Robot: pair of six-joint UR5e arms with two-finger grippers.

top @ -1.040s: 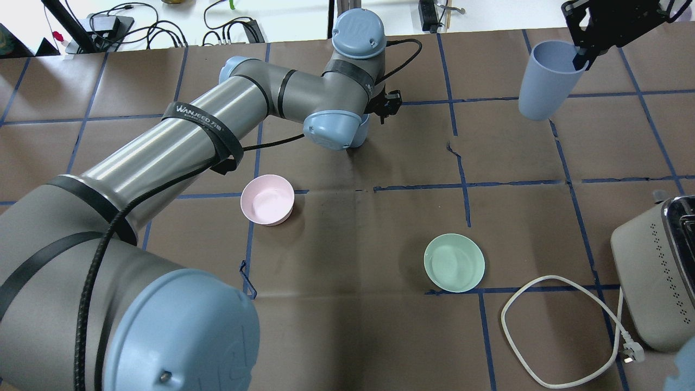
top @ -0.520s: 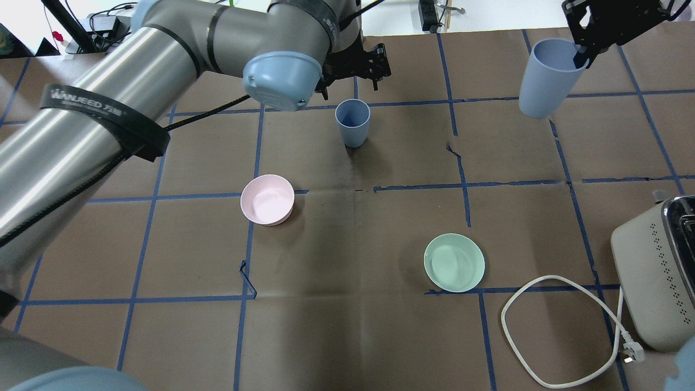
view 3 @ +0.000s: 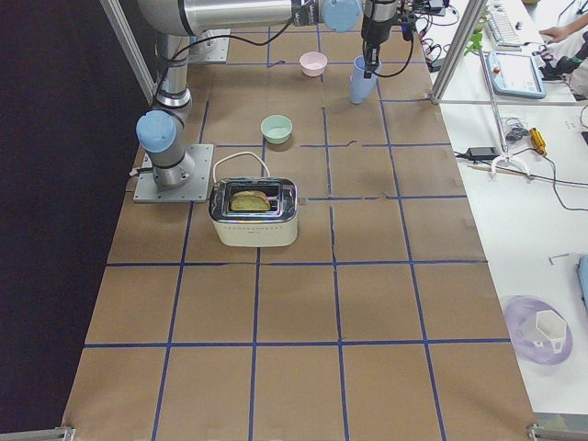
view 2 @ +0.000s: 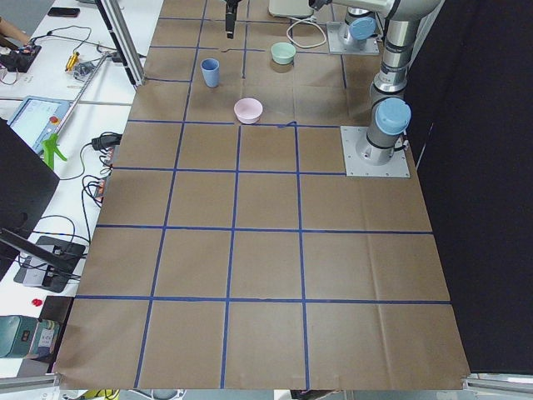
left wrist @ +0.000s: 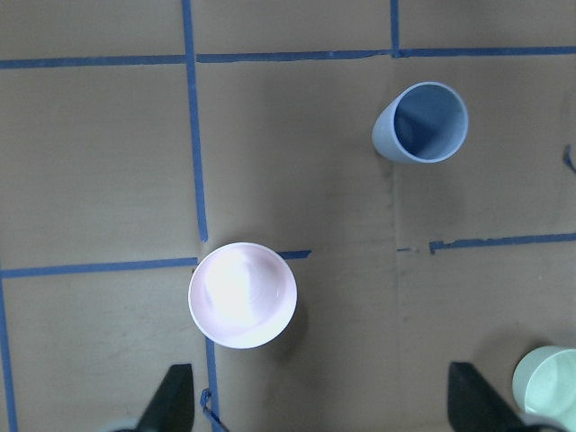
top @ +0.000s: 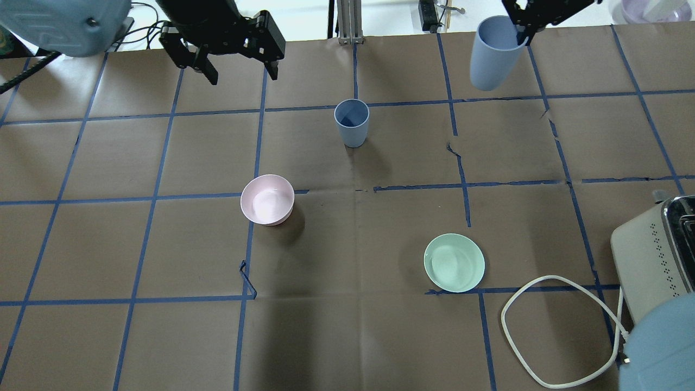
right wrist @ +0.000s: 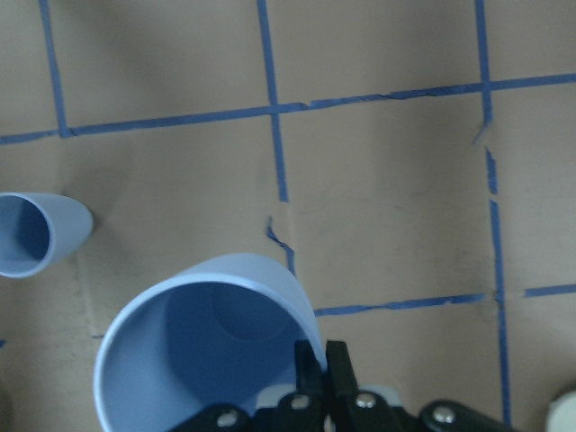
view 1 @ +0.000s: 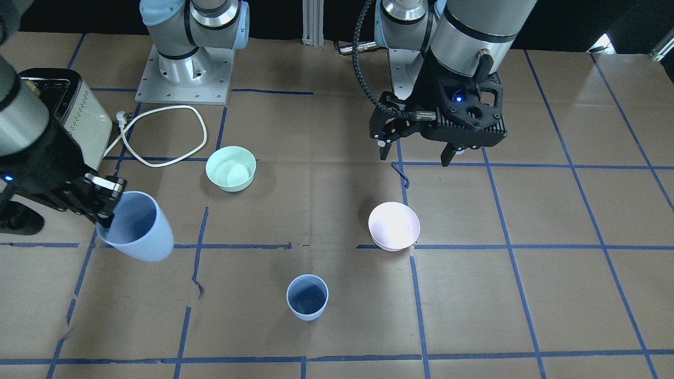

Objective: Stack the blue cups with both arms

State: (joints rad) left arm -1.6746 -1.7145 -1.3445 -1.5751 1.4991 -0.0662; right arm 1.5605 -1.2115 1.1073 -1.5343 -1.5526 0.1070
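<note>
Right gripper (right wrist: 324, 364) is clamping the rim of one blue cup (top: 491, 54), one finger inside and one outside, and is holding it tilted and clear of the table (top: 347, 336). In the overhead view this held cup is hanging near the far edge, on the right half. The other cup (top: 352, 120) is standing upright and empty on the brown paper near the far middle, just below a blue tape line, well apart from the held cup and touching nothing. Left gripper (top: 242, 73) is hovering high over the far left part of the table with jaws spread wide, gripping nothing; its wrist camera is looking down on the standing cup and the pink bowl (top: 267, 199). The pink bowl is sitting on the near left side of the standing cup, and the green bowl (top: 454, 262) is sitting nearer the robot on the right; both are upright and empty. A toaster (view 3: 254, 211) with bread in its slots is resting at the right edge, its white cord (top: 554, 277) looping beside the green bowl.
</note>
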